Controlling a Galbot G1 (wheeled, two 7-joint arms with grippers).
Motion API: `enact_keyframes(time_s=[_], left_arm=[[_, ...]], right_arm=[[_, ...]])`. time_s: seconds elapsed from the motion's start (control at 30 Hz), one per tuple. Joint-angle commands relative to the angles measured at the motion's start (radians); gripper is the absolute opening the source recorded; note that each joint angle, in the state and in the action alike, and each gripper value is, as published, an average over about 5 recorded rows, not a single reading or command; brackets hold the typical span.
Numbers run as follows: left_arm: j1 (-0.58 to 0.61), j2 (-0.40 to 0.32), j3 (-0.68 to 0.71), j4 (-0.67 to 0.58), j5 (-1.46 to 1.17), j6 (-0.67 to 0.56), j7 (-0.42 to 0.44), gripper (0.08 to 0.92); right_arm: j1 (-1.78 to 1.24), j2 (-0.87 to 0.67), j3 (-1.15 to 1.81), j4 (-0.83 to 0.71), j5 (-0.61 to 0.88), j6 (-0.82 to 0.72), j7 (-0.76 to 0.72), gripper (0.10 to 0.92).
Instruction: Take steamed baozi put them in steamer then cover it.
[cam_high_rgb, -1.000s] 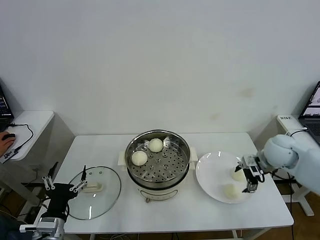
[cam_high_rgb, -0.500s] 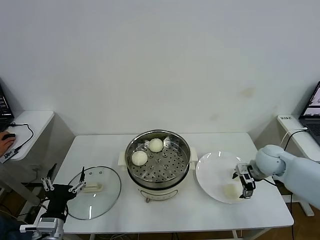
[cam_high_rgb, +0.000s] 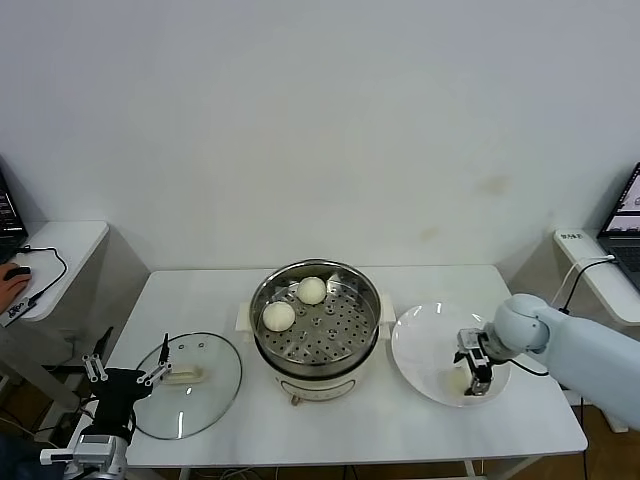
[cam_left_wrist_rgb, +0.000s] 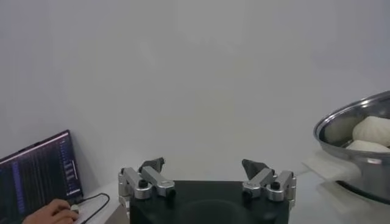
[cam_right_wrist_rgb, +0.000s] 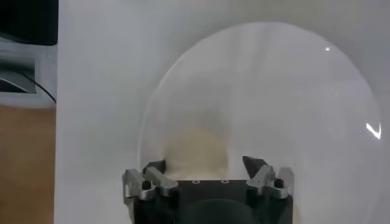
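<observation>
Two smooth, pale buns (cam_high_rgb: 294, 303) sit on the perforated metal tray inside our round, shiny steamer (cam_high_rgb: 316, 322), toward its left and rear, leaving most of the tray bare. Beside it on the right, a flat white plate (cam_high_rgb: 420, 345) holds two more buns, and our right gripper (cam_high_rgb: 476, 372) is down on the plate with its fingers straddling one soft, cream-white bun; we cannot tell whether they are clamped on it yet. On the left of the white table (cam_high_rgb: 380, 425), the clear glass cover (cam_high_rgb: 190, 385) lies flat with its metal rim near the table's front edge and its cream handle (cam_high_rgb: 185, 375) up. Our left gripper (cam_high_rgb: 124, 377) waits at that left edge, jaws spread wide, holding nothing, with open tabletop between cover and steamer.
</observation>
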Motion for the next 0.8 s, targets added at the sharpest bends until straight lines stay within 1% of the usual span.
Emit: enact_keyframes(time_s=[0.03, 0.17, 0.47, 0.63, 0.8], left_arm=[[0.0, 0.0, 0.0, -0.002, 0.0, 0.001, 0.0, 0.823], [0.001, 0.0, 0.0, -0.004, 0.0, 0.001, 0.0, 0.823], [0.0, 0.003, 0.002, -0.012, 0.0, 0.003, -0.001, 0.823], [-0.003, 0.006, 0.002, -0.018, -0.002, 0.005, -0.001, 0.823], [-0.004, 0.008, 0.001, -0.021, -0.006, 0.005, 0.0, 0.823]], right_arm=[[0.004, 0.007, 0.007, -0.013, 0.002, -0.002, -0.013, 0.651], [0.023, -0.012, 0.012, -0.005, 0.013, 0.001, -0.048, 0.63], [0.115, -0.062, 0.022, 0.023, 0.061, 0.002, -0.106, 0.619], [0.287, -0.075, -0.038, 0.041, 0.121, -0.002, -0.123, 0.619], [0.509, -0.039, -0.151, 0.045, 0.201, -0.012, -0.127, 0.619]])
